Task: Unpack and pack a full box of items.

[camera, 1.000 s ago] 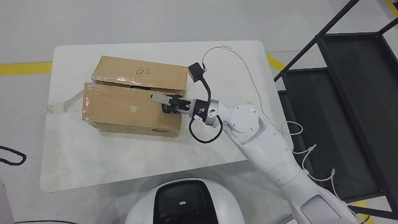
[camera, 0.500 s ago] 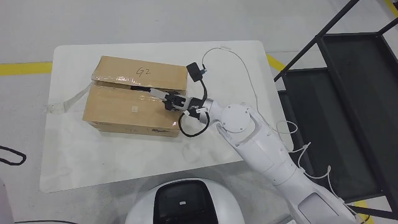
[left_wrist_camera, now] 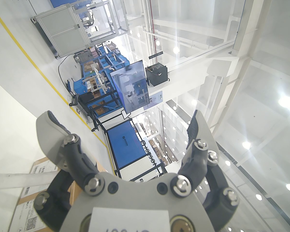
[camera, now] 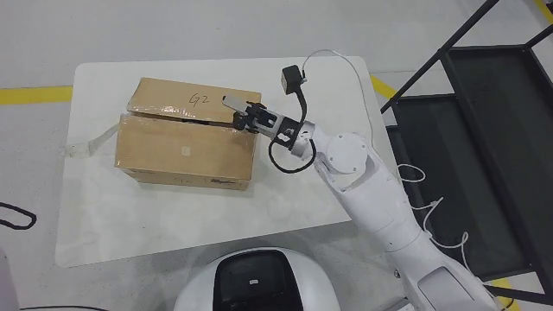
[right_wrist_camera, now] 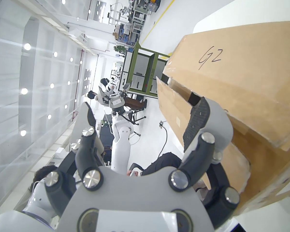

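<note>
A brown cardboard box (camera: 186, 142) lies on the white table (camera: 130, 225), its far flap marked "G2" (camera: 197, 99) and its near flap both partly raised. My right gripper (camera: 238, 112) hovers over the seam near the box's right end, open and holding nothing. In the right wrist view its own gripper (right_wrist_camera: 142, 112) has one finger (right_wrist_camera: 198, 119) close against the gap between the flaps of the box (right_wrist_camera: 244, 78). My left gripper (left_wrist_camera: 122, 121) is open, empty and points up at the ceiling, with a labelled box side (left_wrist_camera: 38, 177) beside it.
A loose strip of clear tape (camera: 86, 145) hangs off the box's left end onto the table. A black metal rack (camera: 484, 95) stands right of the table. A white cable with a small black block (camera: 292, 78) arcs above the right arm.
The right gripper has moved from over the near flap back and to the right, toward the seam's right end. The box has stayed in place.
</note>
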Action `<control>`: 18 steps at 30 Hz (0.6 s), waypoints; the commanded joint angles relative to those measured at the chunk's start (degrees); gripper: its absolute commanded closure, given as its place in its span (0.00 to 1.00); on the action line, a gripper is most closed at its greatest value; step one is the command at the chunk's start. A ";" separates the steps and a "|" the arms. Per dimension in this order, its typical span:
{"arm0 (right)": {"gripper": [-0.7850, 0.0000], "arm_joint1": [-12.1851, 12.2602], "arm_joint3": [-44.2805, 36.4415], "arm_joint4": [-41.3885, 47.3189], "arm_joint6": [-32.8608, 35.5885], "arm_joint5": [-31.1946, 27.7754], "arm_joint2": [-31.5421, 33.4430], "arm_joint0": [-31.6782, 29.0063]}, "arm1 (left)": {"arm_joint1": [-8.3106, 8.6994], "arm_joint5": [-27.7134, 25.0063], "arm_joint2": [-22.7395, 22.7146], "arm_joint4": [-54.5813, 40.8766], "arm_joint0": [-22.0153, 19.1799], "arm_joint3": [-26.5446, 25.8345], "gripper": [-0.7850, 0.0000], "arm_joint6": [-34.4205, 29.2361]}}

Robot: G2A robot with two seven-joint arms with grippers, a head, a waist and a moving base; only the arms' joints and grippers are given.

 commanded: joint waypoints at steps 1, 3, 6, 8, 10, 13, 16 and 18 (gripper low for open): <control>0.07 -0.16 0.85 -0.57 -0.72 2.03 -0.66 0.62 | 0.00 0.00 0.00 0.00 0.00 0.00 0.00 0.00; 0.06 -0.35 1.88 -1.44 -1.49 3.95 -1.46 1.35 | 0.00 0.00 0.00 0.00 0.00 0.00 0.00 0.00; 0.09 -0.69 3.35 -0.87 -1.65 6.32 -2.43 2.32 | 0.00 0.00 0.00 0.00 0.00 0.00 0.00 0.00; 0.09 -0.86 4.32 -0.20 -1.63 7.08 -2.72 2.76 | 0.00 0.00 0.00 0.00 0.00 0.00 0.00 0.00; 0.09 -0.97 4.84 -0.30 -1.80 7.71 -2.94 3.15 | 0.00 0.00 0.00 0.00 0.00 0.00 0.00 0.00; 0.06 -1.11 5.30 -1.03 -2.45 9.01 -3.31 3.58 | 0.00 0.00 0.00 0.00 0.00 0.00 0.00 0.00; 0.05 -1.28 6.00 -0.88 -2.72 9.79 -3.60 3.85 | 0.00 0.00 0.00 0.00 0.00 0.00 0.00 0.00; 0.03 -1.35 6.27 -1.65 -3.16 10.89 -3.82 4.20 | 0.00 0.00 0.00 0.00 0.00 0.00 0.00 0.00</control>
